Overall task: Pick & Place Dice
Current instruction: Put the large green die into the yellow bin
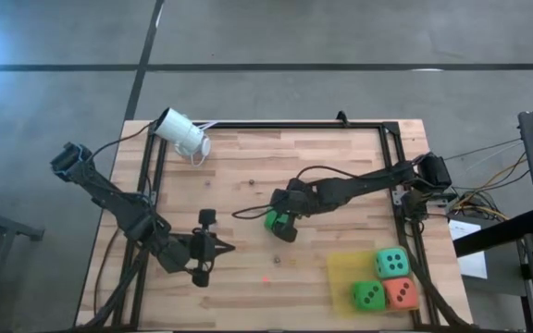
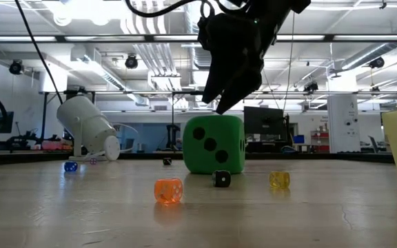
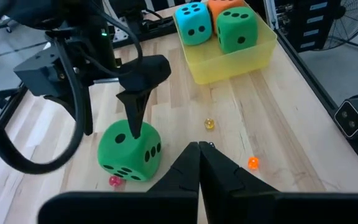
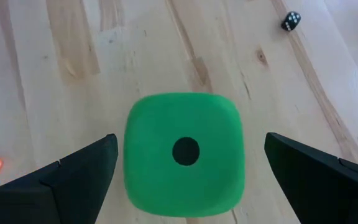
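A bright green die rests flat on the wooden table near its middle, one pip up in the right wrist view. My right gripper is open and hovers just above it, a finger toward each side; the low view shows the fingertips slightly above the die's top. A yellow tray at the table's near right holds the teal die, the second green die and the orange-red die. My left gripper is shut and waits to the left of the die, and touches nothing.
A white cylindrical camera lies at the far left of the table. Tiny coloured dice lie scattered near the green die: orange, black, yellow. A black frame rail borders the table. Bare wood lies between die and tray.
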